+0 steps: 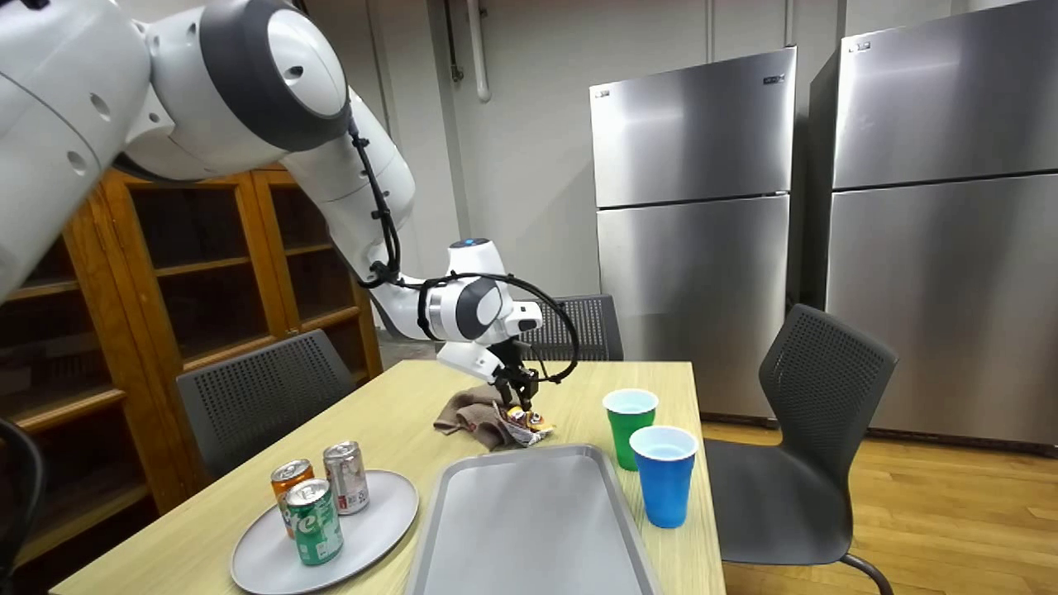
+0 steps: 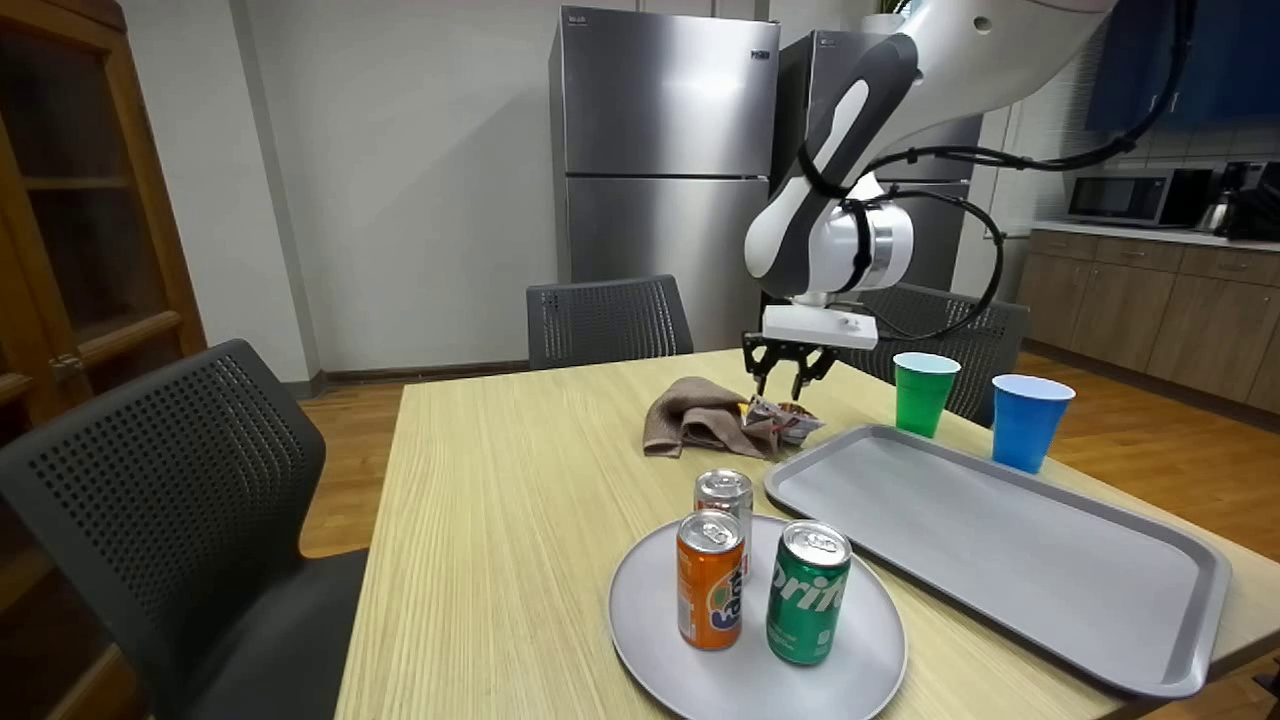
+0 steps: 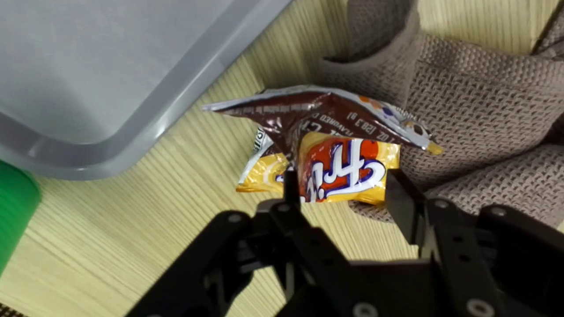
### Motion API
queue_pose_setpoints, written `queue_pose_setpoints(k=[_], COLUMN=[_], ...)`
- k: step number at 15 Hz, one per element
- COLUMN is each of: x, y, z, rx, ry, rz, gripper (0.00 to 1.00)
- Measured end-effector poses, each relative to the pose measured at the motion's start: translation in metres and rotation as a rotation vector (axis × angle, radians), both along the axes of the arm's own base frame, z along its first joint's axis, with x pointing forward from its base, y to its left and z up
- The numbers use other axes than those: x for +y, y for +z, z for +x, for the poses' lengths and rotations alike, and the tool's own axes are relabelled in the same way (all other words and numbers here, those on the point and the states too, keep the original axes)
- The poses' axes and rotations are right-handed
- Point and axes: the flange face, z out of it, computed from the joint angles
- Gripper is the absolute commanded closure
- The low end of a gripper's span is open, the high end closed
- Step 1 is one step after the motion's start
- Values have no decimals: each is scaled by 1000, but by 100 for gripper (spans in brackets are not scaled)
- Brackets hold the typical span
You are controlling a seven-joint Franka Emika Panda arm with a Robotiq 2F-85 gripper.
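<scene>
My gripper (image 3: 340,176) points down over a crumpled snack bag (image 3: 339,112), its fingers spread apart on either side of the bag's yellow and red printed part. The wrist view does not settle whether the fingertips touch the wrapper. The bag has brown and yellow faces and lies partly against a brown woven cloth (image 3: 480,101). In both exterior views the gripper (image 2: 780,392) stands low above the bag (image 2: 787,422) and the bunched cloth (image 2: 690,415). A grey tray (image 3: 97,57) lies close beside the bag.
A green cup (image 1: 624,438) and a blue cup (image 1: 665,483) stand along the tray's side. A round grey plate (image 2: 870,640) carries an orange can (image 2: 710,590), a green can (image 2: 810,600) and a silver can (image 2: 725,490). Dark chairs (image 1: 810,463) surround the table.
</scene>
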Motion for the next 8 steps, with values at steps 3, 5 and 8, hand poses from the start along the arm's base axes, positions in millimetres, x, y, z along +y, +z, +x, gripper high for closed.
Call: queue_pose_setpoints(k=[3,5,8], x=[2,5,14], y=[12,22,38], z=[2,2,-4], rx=[-16,-27,-36], ry=[2,4,15], rz=[6,12,30], gripper=[0,0,0])
